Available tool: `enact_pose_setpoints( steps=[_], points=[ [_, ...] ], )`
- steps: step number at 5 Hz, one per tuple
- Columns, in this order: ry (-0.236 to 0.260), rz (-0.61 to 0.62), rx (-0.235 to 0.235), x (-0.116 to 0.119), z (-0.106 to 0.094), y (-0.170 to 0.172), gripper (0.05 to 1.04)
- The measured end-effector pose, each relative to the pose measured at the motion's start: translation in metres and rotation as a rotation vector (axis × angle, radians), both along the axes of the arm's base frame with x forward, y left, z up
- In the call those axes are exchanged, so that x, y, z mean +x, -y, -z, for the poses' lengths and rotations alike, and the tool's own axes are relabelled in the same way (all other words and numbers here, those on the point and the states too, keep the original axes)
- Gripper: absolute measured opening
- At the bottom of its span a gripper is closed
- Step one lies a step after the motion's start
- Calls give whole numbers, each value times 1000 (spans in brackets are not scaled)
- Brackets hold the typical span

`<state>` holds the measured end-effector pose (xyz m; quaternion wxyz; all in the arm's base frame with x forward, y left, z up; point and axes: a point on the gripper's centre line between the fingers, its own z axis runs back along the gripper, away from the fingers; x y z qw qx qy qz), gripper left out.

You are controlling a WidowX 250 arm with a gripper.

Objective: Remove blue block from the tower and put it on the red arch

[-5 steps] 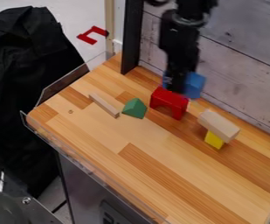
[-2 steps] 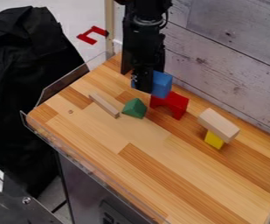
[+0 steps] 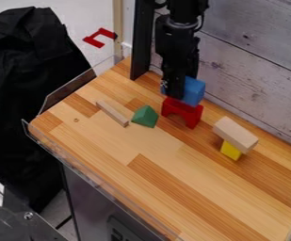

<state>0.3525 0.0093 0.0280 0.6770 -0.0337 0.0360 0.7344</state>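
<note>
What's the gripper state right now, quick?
Gripper: half open, holding the blue block at the top of the red arch; whether the block rests on it can't be told.

pale wooden planks (image 3: 261,61) line the wall.

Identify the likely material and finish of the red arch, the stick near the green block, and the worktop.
Red arch: probably painted wood, judging by its flat, even colour. Stick: seemingly bare wood, given its pale tan. Worktop: wood or a wood look, smooth, with strips of varying brown.
</note>
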Motion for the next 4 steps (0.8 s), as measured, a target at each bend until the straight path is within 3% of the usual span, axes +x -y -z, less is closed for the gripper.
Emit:
enact_pose_setpoints(
  steps=[4],
  points=[
    [-44, -4, 4, 7, 18, -1, 575]
  ],
)
